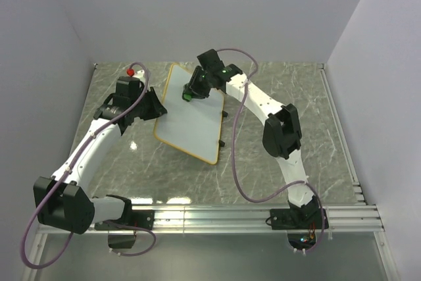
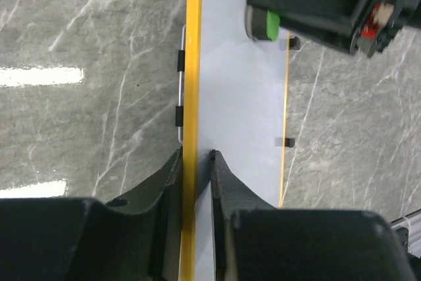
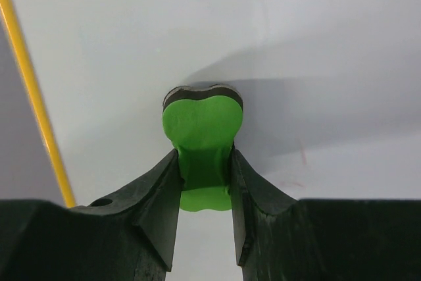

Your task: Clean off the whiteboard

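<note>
The whiteboard (image 1: 191, 120), white with a thin yellow-orange frame, lies tilted on the grey marble table. My left gripper (image 1: 160, 111) is shut on its left edge; in the left wrist view (image 2: 196, 156) the fingers pinch the yellow frame (image 2: 191, 64). My right gripper (image 1: 189, 93) is shut on a small green eraser (image 3: 202, 143) with a dark felt base, pressed against the board's upper part (image 3: 263, 37). Faint reddish marks (image 3: 302, 156) show on the board to the eraser's right. The eraser also shows in the top view (image 1: 187, 97) and in the left wrist view (image 2: 270, 24).
Two small black clips (image 1: 222, 128) sit on the board's right edge. A small red object (image 1: 130, 70) sits on top of my left gripper. Grey walls close the table at the back and sides. An aluminium rail (image 1: 263, 216) runs along the near edge.
</note>
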Controlling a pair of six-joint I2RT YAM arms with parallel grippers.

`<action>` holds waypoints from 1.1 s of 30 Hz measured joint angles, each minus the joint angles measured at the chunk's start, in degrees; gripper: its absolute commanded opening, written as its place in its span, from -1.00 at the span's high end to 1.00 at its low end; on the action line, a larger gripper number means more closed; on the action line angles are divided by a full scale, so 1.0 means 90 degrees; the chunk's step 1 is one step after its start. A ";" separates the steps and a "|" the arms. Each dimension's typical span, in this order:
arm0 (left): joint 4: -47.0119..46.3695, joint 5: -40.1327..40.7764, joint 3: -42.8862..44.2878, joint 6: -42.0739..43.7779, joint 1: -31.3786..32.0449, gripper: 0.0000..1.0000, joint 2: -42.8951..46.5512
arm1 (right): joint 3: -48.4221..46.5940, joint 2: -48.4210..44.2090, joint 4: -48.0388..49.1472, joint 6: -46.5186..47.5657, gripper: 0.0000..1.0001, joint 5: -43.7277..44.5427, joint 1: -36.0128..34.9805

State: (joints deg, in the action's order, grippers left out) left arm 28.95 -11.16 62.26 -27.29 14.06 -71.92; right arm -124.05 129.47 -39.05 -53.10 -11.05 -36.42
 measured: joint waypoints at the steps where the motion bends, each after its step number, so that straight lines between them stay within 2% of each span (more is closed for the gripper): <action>1: 0.0027 0.0027 0.0012 0.0000 0.0000 0.99 -0.0019 | 0.0255 -0.0080 0.0158 -0.0017 1.00 -0.0029 0.0019; 9: 0.0109 0.0053 0.0085 -0.0015 0.0032 0.99 -0.0051 | 0.3694 -0.1494 0.0993 0.0126 1.00 0.0039 0.0508; 11: 0.0090 0.0044 0.0087 0.0012 0.0049 0.99 -0.0049 | 0.4342 -0.1617 0.0959 0.0223 1.00 0.0109 0.0709; 14: 0.0051 0.0032 0.0100 0.0022 0.0066 0.99 -0.0049 | 0.4753 -0.1615 0.0816 0.0301 1.00 0.0185 0.0913; 20: -0.0017 0.0061 0.0100 0.0022 0.0119 0.99 -0.0051 | 0.4218 -0.1532 0.0648 0.0418 1.00 0.0189 0.0780; 30: -0.0090 0.0187 0.0100 -0.0041 0.0243 0.99 -0.0087 | 0.1426 -0.0648 0.0406 0.0243 1.00 -0.0049 0.0376; 33: -0.0085 0.0250 0.0100 -0.0066 0.0284 0.99 -0.0087 | 0.0867 -0.0381 0.0296 0.0131 1.00 -0.0114 0.0330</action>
State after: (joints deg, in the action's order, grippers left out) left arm 28.18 -8.91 63.16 -27.88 16.62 -72.71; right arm -116.25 126.04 -36.38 -51.92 -12.08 -33.45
